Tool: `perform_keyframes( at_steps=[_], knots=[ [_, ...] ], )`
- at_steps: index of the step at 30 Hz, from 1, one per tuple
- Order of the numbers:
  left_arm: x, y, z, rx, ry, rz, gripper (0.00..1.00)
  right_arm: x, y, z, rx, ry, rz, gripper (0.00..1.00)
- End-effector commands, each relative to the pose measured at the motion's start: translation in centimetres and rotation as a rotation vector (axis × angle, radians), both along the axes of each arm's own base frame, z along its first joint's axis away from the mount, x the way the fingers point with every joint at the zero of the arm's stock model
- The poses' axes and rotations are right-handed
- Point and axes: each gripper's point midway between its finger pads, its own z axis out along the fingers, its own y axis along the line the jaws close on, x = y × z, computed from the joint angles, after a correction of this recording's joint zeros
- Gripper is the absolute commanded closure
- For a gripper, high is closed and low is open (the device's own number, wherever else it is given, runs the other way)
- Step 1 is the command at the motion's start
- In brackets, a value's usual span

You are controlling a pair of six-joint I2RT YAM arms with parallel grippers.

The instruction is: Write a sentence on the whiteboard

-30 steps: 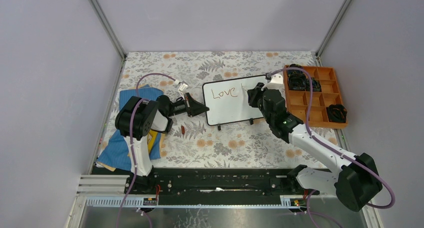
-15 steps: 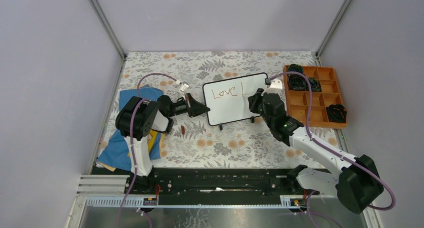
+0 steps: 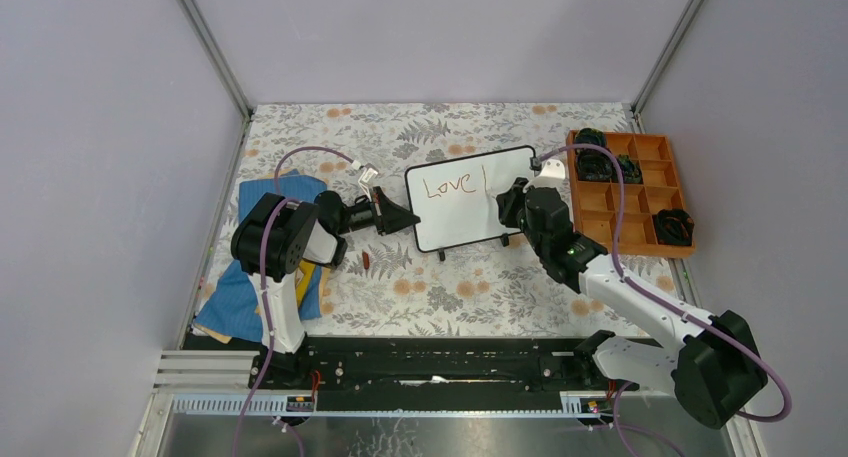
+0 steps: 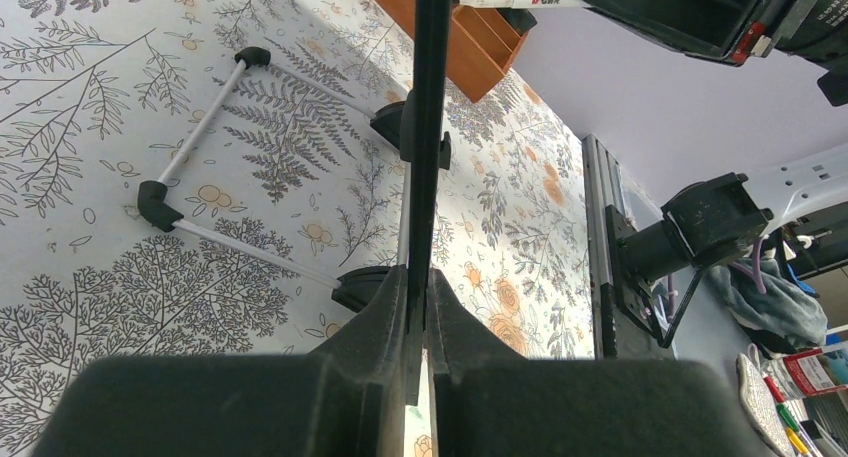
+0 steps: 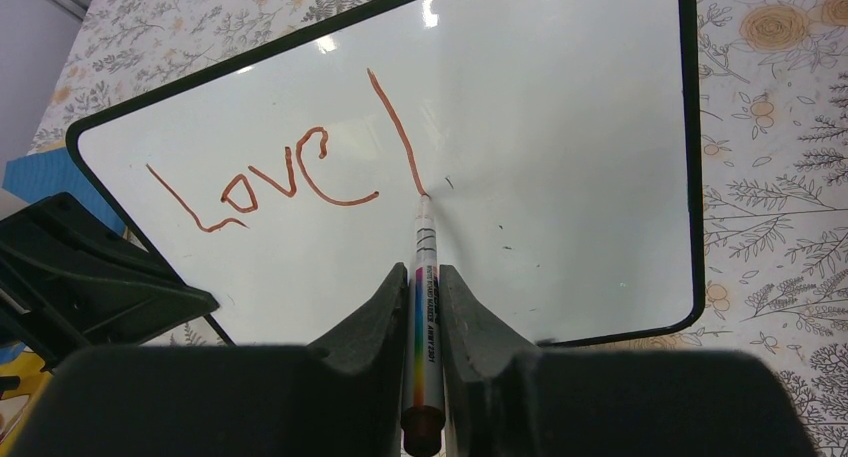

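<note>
The sentence [image 5: 265, 182] is only partly down. "Love" sits in red-brown across the upper left of the whiteboard [image 3: 462, 222], and one slanted downstroke stands just right of it, likely the start of the next word. Everything after that is unwritten and the right half of the board is bare, so I'd judge this well short of halfway.

The board stands propped on its feet in the middle of the counter [image 3: 440, 287]. The left fingers [image 4: 375, 317] are pressed together on its left edge, pinching the thin black frame and steadying it.

On the right side, the right fingers [image 5: 385, 312] are clamped on a marker [image 5: 424, 307] that points away from them toward the board. Its tip touches the white surface right at the bottom of that fresh stroke. The board lies just ahead of those fingers, and only the pen touches it.
</note>
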Motion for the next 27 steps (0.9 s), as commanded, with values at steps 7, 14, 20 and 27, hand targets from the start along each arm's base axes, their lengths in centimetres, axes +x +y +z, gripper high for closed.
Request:
perform_keyframes(
  at_steps=[7, 14, 20, 27],
  knots=[
    [-0.3, -0.2, -0.4, 0.016, 0.021, -0.007, 1.0, 1.8, 0.4, 3.8, 0.03, -0.079, -0.03, 1.0],
    [-0.3, -0.2, -0.4, 0.016, 0.019, -0.007, 1.0, 2.2, 0.3, 4.4, 0.034, -0.095, -0.043, 1.0],
    [-0.3, -0.2, -0.5, 0.018, 0.021, -0.008, 1.0, 2.6, 0.0, 5.3, 0.032, -0.122, -0.067, 1.0],
    [-0.3, -0.2, -0.5, 0.018, 0.021, -0.009, 1.0, 2.8, -0.3, 5.9, 0.026, -0.137, -0.084, 1.0]
  ],
)
